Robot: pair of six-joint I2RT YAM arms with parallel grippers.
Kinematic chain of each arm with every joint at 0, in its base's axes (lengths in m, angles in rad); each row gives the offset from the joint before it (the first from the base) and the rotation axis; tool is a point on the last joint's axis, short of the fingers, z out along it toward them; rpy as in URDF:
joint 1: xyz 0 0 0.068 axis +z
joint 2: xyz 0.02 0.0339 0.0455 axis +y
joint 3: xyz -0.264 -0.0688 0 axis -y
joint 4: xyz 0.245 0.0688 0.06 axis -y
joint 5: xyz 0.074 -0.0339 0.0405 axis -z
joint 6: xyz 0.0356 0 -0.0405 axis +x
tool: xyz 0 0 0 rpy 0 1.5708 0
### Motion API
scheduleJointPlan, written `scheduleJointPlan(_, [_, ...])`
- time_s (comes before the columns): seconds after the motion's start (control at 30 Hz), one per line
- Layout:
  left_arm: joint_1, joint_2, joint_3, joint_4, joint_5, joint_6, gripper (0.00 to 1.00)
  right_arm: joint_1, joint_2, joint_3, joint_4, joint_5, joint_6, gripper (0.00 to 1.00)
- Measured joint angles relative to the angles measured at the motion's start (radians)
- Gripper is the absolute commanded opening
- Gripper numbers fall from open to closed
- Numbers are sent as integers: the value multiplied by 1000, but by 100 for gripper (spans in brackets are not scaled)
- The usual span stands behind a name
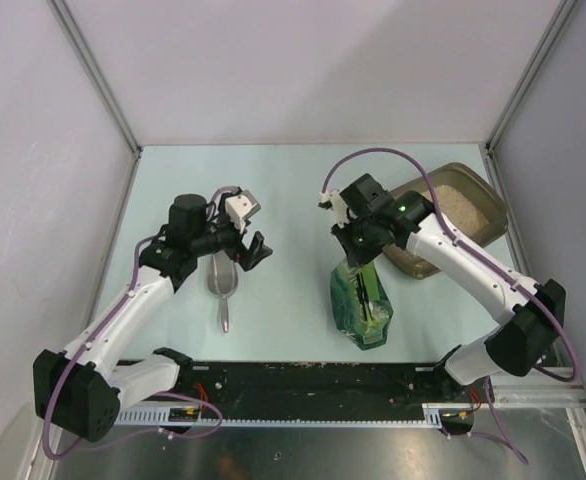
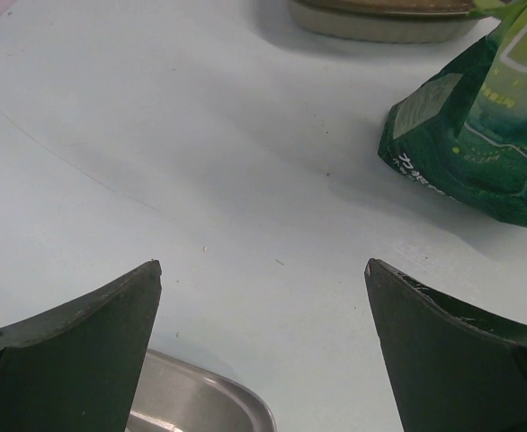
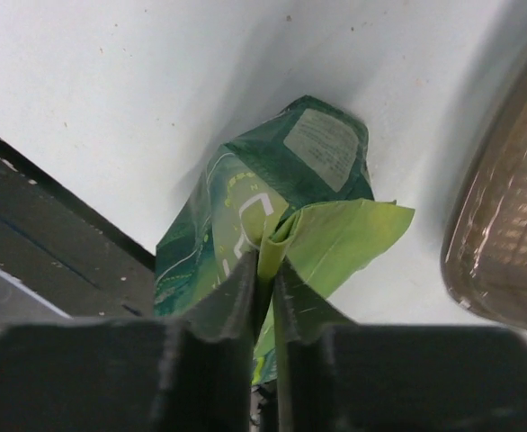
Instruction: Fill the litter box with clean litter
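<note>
The brown litter box (image 1: pixel 416 266) stands at the back right, with pale clean litter (image 1: pixel 465 205) inside it. Just left of it a green bag (image 1: pixel 361 308) stands upright on the table. My right gripper (image 1: pixel 359 252) comes down on the bag's top. In the right wrist view the gripper (image 3: pixel 268 261) is shut on the light green folded top edge of the bag (image 3: pixel 310 148), with the litter box (image 3: pixel 506 243) to the right. My left gripper (image 1: pixel 254 250) (image 2: pixel 263 264) hangs open over the table, nothing between its fingers.
A silver metal scoop (image 1: pixel 222 286) lies on the table under my left gripper, its bowl (image 2: pixel 196 405) at the bottom of the left wrist view. The green bag (image 2: pixel 479 153) and the litter box (image 2: pixel 380 18) lie beyond it. Grey walls close in the table.
</note>
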Motion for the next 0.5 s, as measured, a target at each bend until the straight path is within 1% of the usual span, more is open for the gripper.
scheduleJointPlan(0.1, [0, -23, -2, 1, -2, 0, 99, 32, 26, 19, -8, 25, -3, 0])
scheduleJointPlan(0.2, [0, -60, -14, -1, -13, 0, 100, 48, 89, 83, -38, 22, -14, 0])
scheduleJointPlan(0.37, [2, -118, -28, -7, -42, 6, 100, 62, 232, 231, -92, -35, -113, 0])
scheduleJointPlan(0.5, [12, -159, -45, -23, -64, 24, 100, 58, 356, 380, -117, -111, -234, 0])
